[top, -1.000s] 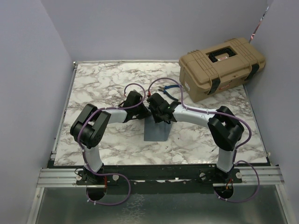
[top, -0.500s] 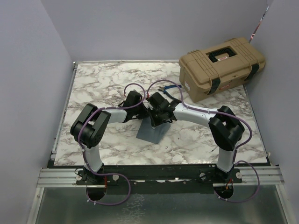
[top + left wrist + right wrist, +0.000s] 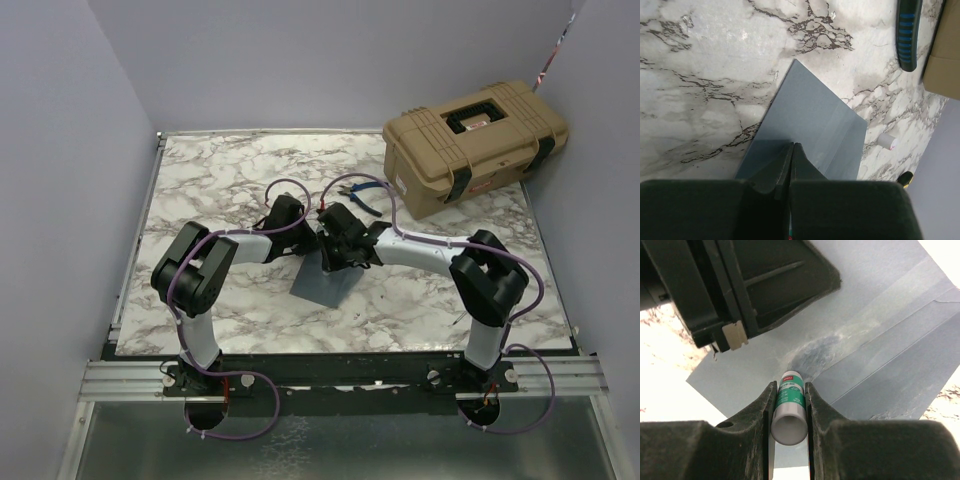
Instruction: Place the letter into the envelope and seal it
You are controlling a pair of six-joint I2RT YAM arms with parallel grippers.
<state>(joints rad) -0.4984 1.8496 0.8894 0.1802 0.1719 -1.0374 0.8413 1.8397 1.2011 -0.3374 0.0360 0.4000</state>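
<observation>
Right wrist view: right gripper (image 3: 789, 388) clamps a glue stick (image 3: 789, 407), tip on the envelope (image 3: 880, 365) mid-table; left gripper (image 3: 792, 146) presses on its top. No letter shows, likely inside. Gluing step; next, fold shut and press.

Envelope (image 3: 321, 288) askew on marble table (image 3: 220, 180); tan case (image 3: 470, 140) back-right.

Swings the envelope (image 3: 318, 287) askew, near end farther from the tan case (image 3: 475, 140); edges the right pincer (image 3: 335, 260) away too.
</observation>
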